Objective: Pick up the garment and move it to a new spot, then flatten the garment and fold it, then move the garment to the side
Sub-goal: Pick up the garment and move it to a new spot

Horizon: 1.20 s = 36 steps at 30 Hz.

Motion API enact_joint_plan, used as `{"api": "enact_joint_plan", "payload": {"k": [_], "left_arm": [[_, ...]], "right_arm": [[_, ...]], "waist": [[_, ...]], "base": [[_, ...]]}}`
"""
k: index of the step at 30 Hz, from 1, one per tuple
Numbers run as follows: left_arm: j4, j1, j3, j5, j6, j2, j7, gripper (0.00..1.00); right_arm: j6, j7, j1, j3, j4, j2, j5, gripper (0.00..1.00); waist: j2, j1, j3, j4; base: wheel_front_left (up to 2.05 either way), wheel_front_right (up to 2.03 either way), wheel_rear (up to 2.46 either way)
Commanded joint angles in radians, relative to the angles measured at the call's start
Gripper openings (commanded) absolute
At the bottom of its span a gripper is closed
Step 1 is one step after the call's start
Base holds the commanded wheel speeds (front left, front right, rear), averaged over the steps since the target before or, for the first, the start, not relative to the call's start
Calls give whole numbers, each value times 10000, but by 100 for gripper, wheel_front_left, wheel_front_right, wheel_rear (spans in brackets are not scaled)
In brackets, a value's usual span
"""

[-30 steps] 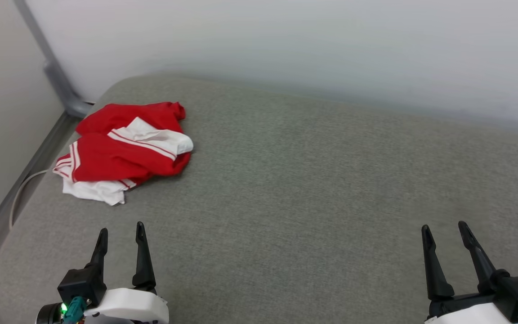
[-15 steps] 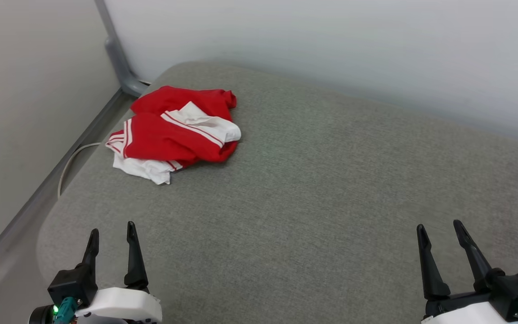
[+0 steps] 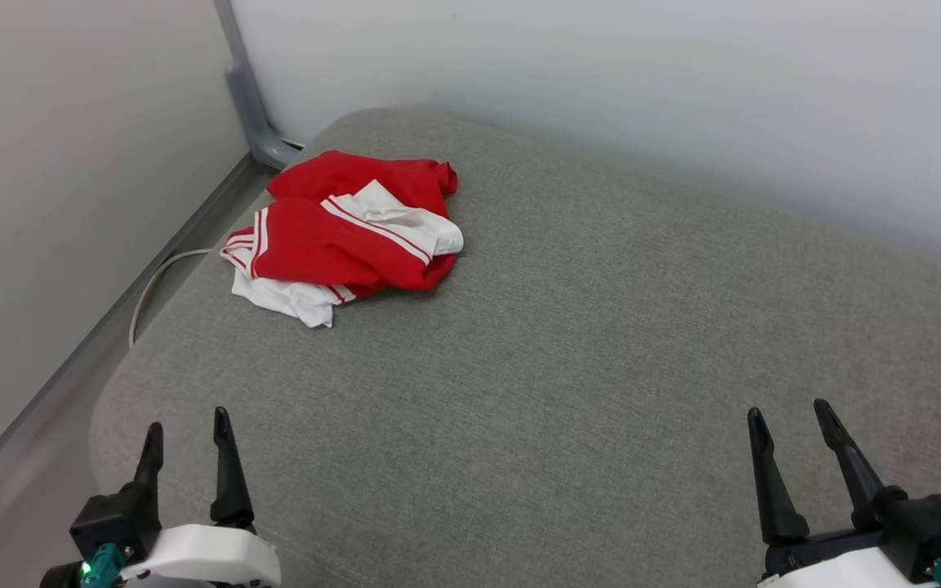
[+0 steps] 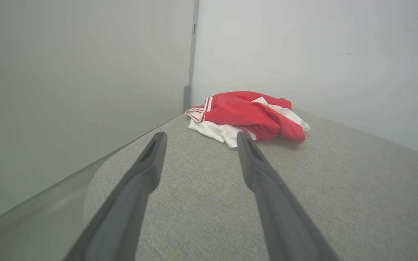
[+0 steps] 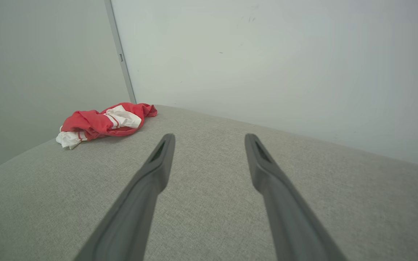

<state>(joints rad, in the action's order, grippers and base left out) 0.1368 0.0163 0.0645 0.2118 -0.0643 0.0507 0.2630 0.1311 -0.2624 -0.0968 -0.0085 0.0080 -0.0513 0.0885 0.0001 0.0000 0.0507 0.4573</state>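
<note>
Head view. Shows the garment (image 3: 348, 233) bunched in a red-and-white heap near the far left corner of the grey cushion (image 3: 585, 367), close to the metal post (image 3: 246, 106) and the white cable (image 3: 156, 278). Places the left gripper (image 3: 185, 418) at the lower left and the right gripper (image 3: 788, 407) at the lower right, both spread wide, both holding nothing, both well apart from the cloth. Judges the task as not yet begun: no pickup, no move to a new spot, no flattening, no fold, no shift to the side. Leaves every step to do. Counts one garment, two grippers with two dark fingers each, one cushion, one post, one cable.

Left wrist view. Looks along two parted fingers (image 4: 143, 174) toward the garment (image 4: 249, 116), ahead and slightly right, with bare cushion between tips and cloth. Confirms wide jaws with nothing between them. Suggests, as a judgement, the left arm as the nearer one for the first grab. Counts one heap, with white cloth poking out at its near side.

Right wrist view. Puts the garment (image 5: 103, 121) far off at the upper left, across a long stretch of cushion. Shows two fingers (image 5: 267, 174) spread wide and empty. Counts one garment here too, and no second piece of clothing.
</note>
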Motion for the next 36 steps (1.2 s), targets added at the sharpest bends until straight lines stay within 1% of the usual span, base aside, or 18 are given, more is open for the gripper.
{"api": "enact_joint_plan", "payload": {"k": [1, 7, 11, 14, 15, 19, 21, 23, 26, 28, 30, 33, 36], "left_arm": [[24, -102, 118, -13, 52, -7, 28, 100], [-63, -1358, 768, -543, 668, 44, 28, 100], [-41, -2717, 1294, -755, 1108, 286, 28, 100], [119, -3803, 1650, -713, 1392, 535, 28, 100], [119, -3803, 1650, -713, 1392, 535, 28, 100], [286, -5179, 1753, -877, 1710, 1107, 28, 100], [563, -5755, 1712, -725, 1802, 1339, 26, 100], [901, -6314, 1610, -607, 1879, 1706, 26, 100], [1601, -7073, 1186, -336, 1927, 2308, 26, 100], [2054, -7484, 483, 24, 1932, 2802, 28, 100], [2607, -7854, -224, 424, 1926, 3416, -22, 100], [3328, -8481, -1349, 1159, 1930, 4158, -594, 100], [3910, -8991, -2470, 1983, 1932, 4779, -1680, 100]], "right_arm": [[-7, -40, 168, 37, -5, 20, -27, 100], [-7, -40, 473, 119, -260, 20, -419, 100], [-7, -38, 853, 92, -540, 12, -745, 100], [-7, -38, 1181, 111, -779, -139, -903, 100], [-7, -38, 1181, 111, -779, -139, -903, 100], [-7, -38, 1626, 233, -1068, -271, -1009, 100], [-7, -38, 1806, 263, -1216, -311, -1035, 100], [-7, -38, 1952, 293, -1353, -334, -1094, 100], [-7, -38, 2129, 322, -1591, -351, -1120, 100], [-7, -38, 2187, 318, -1725, -381, -1143, 100], [-7, -38, 2251, 311, -1869, -413, -1159, 100], [-7, -38, 2304, 295, -2021, -482, -1205, 100], [-7, -38, 2395, 241, -2150, -563, -1205, 100]], "waist": [[-1, 0, 73, -112], [-1, 0, 753, -545], [-1, 0, 1523, -916], [-1, 0, 2125, -1198], [-1, 0, 2125, -1198], [-1, 0, 2797, -1573], [-1, 0, 3018, -1733], [-1, 0, 3211, -1891], [-1, 0, 3432, -2102], [-1, 0, 3567, -2221], [-1, 0, 3697, -2320], [-1, 0, 3906, -2446], [-1, 0, 4101, -2527]], "base": [[0, 0, 0], [0, 0, 0], [0, 0, 0], [0, 0, 0], [0, 0, 0], [0, 0, 0], [0, 0, 0], [0, 0, 0], [0, 0, 0], [0, 0, 0], [0, 0, 0], [0, 0, 0], [0, 0, 0]]}}
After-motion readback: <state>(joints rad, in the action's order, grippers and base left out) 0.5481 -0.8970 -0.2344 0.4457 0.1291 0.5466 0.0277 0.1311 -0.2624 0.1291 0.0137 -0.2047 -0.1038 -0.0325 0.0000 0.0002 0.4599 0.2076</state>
